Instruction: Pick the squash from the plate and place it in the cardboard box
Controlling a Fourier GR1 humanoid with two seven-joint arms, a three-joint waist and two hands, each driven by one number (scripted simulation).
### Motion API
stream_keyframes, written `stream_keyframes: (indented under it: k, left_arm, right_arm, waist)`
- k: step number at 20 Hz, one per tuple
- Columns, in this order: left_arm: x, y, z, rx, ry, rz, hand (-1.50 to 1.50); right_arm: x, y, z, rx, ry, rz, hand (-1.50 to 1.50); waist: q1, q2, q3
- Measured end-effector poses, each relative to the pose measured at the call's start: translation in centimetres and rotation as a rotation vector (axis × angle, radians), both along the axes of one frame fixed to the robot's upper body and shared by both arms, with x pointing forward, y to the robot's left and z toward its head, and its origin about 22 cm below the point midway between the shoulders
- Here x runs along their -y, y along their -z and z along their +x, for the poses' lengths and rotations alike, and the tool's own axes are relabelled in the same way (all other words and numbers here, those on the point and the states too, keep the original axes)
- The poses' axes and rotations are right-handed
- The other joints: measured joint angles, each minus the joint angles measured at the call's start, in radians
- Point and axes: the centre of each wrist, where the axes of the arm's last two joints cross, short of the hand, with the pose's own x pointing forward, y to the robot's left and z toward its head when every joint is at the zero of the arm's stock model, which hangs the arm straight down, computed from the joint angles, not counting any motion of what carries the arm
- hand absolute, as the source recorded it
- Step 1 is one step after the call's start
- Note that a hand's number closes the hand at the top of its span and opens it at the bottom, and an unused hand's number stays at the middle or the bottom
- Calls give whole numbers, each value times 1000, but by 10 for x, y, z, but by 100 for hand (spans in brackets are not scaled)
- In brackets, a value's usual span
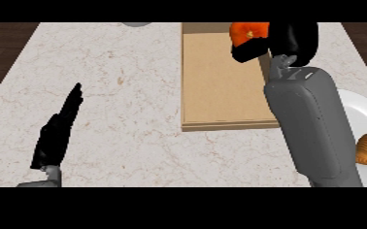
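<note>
My right hand is curled round an orange squash at the top right of the head view, over the far right part of the cardboard box. The squash's upper part shows; the lower part is hidden by the fingers. The box is a shallow tan tray lying lengthways in the middle of the counter. A white plate peeks out at the right edge, mostly hidden behind my right forearm. My left hand rests open at the lower left, fingers straight and pointing up, well away from the box.
A brownish object shows at the right edge on the plate's near side, cut off by the frame. A grey round thing sits at the counter's far edge. Pale marble counter stretches left of the box; dark floor shows beyond its corners.
</note>
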Motion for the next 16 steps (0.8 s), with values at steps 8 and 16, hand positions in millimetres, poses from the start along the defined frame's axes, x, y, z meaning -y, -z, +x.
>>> stream_keyframes:
  k: [8,16]
  left_arm:
    - [-3,1,5,9,3,6,0]
    - [5,-3,6,12,16,4,0]
  right_arm:
    - [-13,40,56,-127,20,14,150]
    - [-3,84,85,-160,72,109,-150]
  waist:
    - [6,3,0]
    - [15,8,1]
